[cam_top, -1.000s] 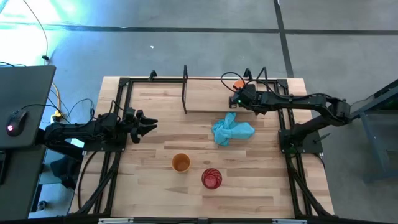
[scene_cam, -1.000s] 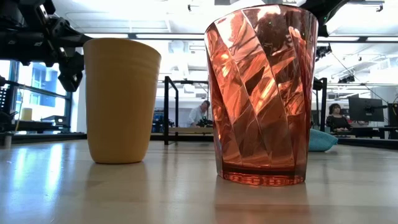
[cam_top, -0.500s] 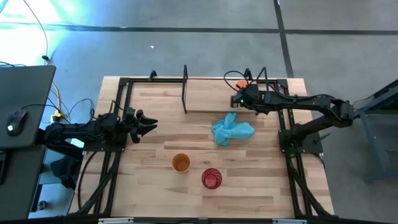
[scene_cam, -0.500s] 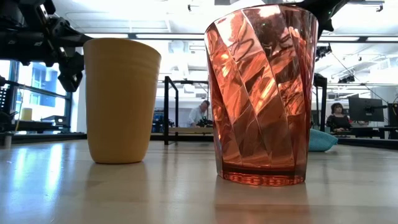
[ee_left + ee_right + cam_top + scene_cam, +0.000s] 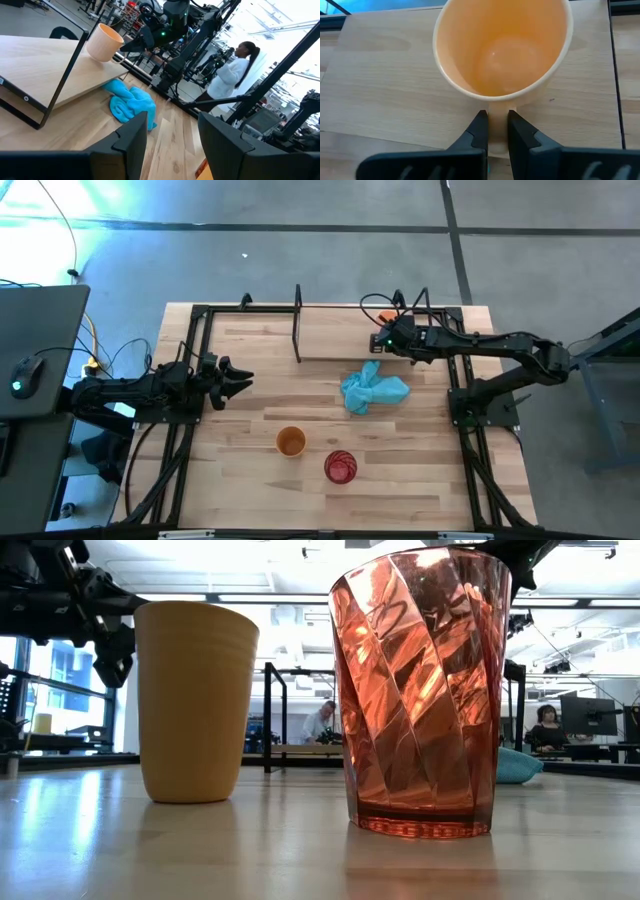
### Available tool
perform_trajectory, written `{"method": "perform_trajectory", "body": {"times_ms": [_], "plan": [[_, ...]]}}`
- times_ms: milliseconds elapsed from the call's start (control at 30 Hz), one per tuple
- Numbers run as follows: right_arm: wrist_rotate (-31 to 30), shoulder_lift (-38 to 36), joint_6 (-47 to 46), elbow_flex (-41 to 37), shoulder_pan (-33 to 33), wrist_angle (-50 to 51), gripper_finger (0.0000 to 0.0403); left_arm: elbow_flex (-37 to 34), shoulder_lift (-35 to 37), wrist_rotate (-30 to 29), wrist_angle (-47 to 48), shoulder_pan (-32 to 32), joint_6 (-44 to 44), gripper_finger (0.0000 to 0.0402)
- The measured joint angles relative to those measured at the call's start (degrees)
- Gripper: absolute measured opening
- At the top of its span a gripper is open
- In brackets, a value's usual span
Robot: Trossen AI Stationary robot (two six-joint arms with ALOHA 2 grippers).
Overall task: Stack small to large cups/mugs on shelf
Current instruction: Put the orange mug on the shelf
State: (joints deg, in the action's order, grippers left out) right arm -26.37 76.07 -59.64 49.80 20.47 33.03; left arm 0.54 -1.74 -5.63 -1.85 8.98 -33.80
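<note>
The pale orange mug (image 5: 502, 47) is tilted over the right end of the light-wood shelf (image 5: 335, 332), with my right gripper (image 5: 495, 132) shut on its handle. In the left wrist view the mug (image 5: 104, 42) sits low over the shelf board (image 5: 40, 60); whether its base touches the board, I cannot tell. The amber-orange cup (image 5: 290, 442) and the red translucent cup (image 5: 340, 466) stand upright on their bases on the tabletop near its near edge. My left gripper (image 5: 240, 377) waits open at the table's left. My right gripper pinches the mug's handle (image 5: 497, 120) between its two fingers (image 5: 479, 131). It comes in from the table's right side, slanting down. The mug is tilted, with its mouth turned up toward the wrist camera.
A crumpled light blue cloth (image 5: 373, 390) lies on the table just in front of the shelf. The shelf's black frame legs (image 5: 297, 325) stand at its left end. Black rails (image 5: 190, 370) run along both table sides. People sit in the room beyond the table (image 5: 322, 725).
My right gripper, still shut on the mug's handle, has crept a little toward the table's right and far edge over the shelf, then held still. The two cups on the table and the cloth have stayed put.
</note>
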Motion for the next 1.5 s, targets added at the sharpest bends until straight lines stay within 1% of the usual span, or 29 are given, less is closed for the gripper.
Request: {"method": "perform_trajectory", "body": {"times_ms": [233, 433, 500, 667, 733, 1033, 1267, 1500], "plan": [[1.4, 0.0, -0.5, 0.0, 0.2, 0.7, 0.0014, 0.0, 0.0, 0.0, 0.0, 0.0, 0.0, 0.0166], [1.4, 0.0, -0.5, 0.0, 0.2, 0.8, 0.0014, 0.0, 0.0, 0.0, 0.0, 0.0, 0.0, 0.0166], [1.4, 0.0, -0.5, 0.0, 0.2, 0.8, 0.002, 0.0, 0.0, 0.0, 0.0, 0.0, 0.0, 0.0166], [1.4, 0.0, -0.5, 0.0, 0.2, 0.9, 0.0053, 0.0, 0.0, 0.0, 0.0, 0.0, 0.0, 0.0166], [1.3, 0.0, -0.5, 0.0, 0.2, 0.8, 0.006, 0.0, 0.0, 0.0, 0.0, 0.0, 0.0, 0.0166], [1.2, 0.0, -0.9, 0.0, 0.2, 0.8, 0.0056, 0.0, 0.0, 0.0, 0.0, 0.0, 0.0, 0.0166], [1.2, 0.0, -1.6, 0.0, 0.1, 0.8, 0.0074, 0.0, 0.0, 0.0, 0.0, 0.0, 0.0, 0.0166], [1.4, 0.0, -1.6, 0.0, -0.3, 0.4, 0.0078, 0.0, 0.0, 0.0, 0.0, 0.0, 0.0, 0.0166]]}}
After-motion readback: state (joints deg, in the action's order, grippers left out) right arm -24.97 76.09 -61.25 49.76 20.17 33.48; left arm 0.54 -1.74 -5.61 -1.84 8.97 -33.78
